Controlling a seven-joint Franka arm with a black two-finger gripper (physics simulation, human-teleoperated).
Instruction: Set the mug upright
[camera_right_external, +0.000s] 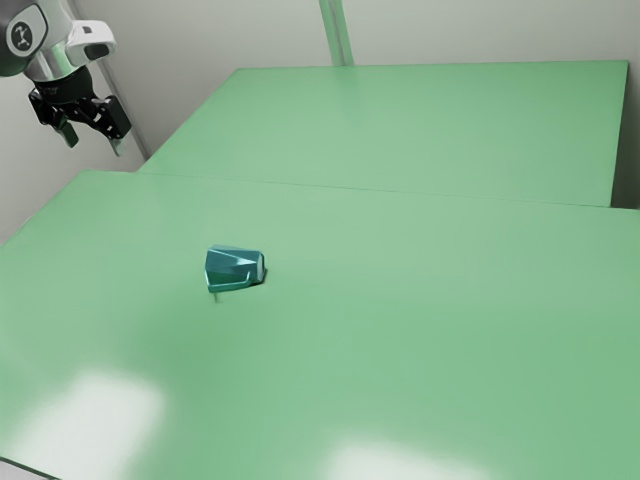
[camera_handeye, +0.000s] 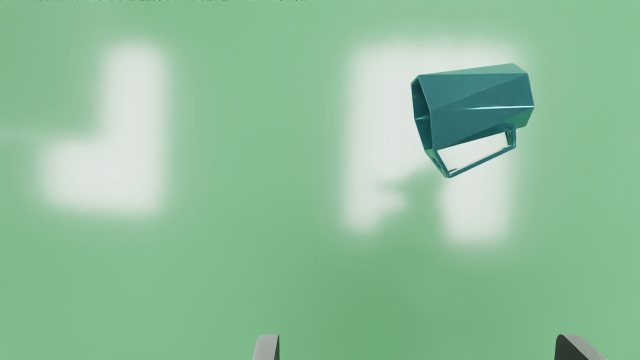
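The teal, faceted mug (camera_right_external: 233, 268) lies on its side on the green table (camera_right_external: 400, 330), so it is not upright as the task wants. One of its flat outer faces probably bears it, and those facets, with the handle (camera_handeye: 482, 161) reaching out sideways, likely keep it from rolling. Standing it up would call for a hold on the body or handle, then a tilt that brings the open mouth (camera_handeye: 422, 117) to the top; a loose hold could let it swing or skid.

Well apart from the mug, the tool (camera_right_external: 94, 143) hangs in the air at the exterior view's upper left, with nothing pinched. Its fingers (camera_handeye: 267, 348) are spread wide, which seems to suit coming down around the mug, though the hand would first have to move over to it.

The wrist view gives the open mouth with its dark inside and the full loop of the handle, on the side of the mug nearer the fingertips. In the exterior view the handle is hard to make out, but the distance between tool and mug is plain, and beyond the table there is a second green surface (camera_right_external: 430, 130) in front of a pale wall (camera_right_external: 480, 30).
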